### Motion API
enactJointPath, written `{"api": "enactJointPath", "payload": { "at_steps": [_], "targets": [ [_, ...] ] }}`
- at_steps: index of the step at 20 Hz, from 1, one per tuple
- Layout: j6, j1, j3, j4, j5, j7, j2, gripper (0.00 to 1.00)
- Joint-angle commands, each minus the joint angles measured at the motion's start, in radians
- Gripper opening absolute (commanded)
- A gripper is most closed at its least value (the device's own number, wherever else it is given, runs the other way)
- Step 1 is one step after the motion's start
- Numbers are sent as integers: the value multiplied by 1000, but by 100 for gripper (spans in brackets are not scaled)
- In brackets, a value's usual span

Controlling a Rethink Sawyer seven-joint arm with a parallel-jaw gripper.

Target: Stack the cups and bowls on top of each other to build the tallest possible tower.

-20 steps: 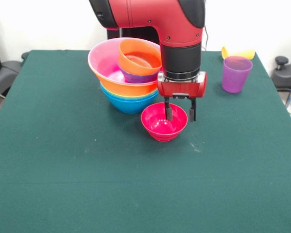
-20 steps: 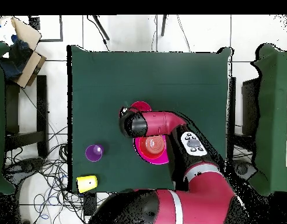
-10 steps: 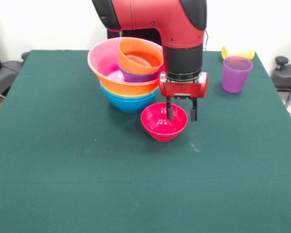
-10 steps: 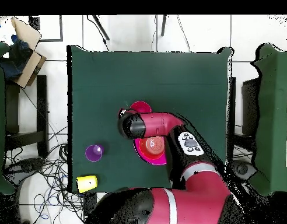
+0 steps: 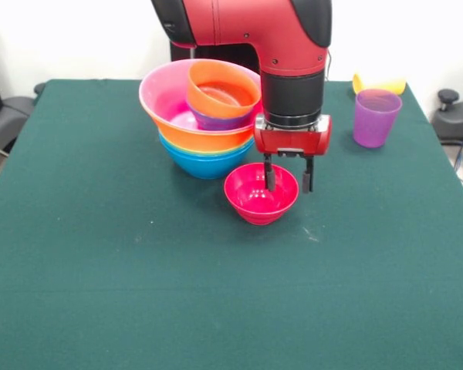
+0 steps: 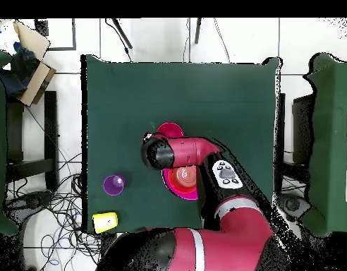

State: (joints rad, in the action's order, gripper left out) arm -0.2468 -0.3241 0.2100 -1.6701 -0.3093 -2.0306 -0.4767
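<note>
The gripper (image 5: 287, 178) has sunk slightly over the crimson bowl (image 5: 260, 193); fingers apart astride its rim, seemingly not gripping; bowl not yet lifted toward the tower (image 5: 204, 116).

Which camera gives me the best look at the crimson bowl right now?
The front view: the crimson bowl shows whole, upright on the cloth, with the open pincer astride its rim. Overhead, the arm covers most of it; only a pink crescent shows.
</note>
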Motion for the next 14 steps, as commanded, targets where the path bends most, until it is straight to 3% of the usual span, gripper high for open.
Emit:
{"api": "enactJointPath", "payload": {
  "at_steps": [1,14],
  "targets": [
    [28,10,-16,-51,-83,-23,39,100],
    [77,18,-35,-70,-78,-37,64,100]
  ]
}}
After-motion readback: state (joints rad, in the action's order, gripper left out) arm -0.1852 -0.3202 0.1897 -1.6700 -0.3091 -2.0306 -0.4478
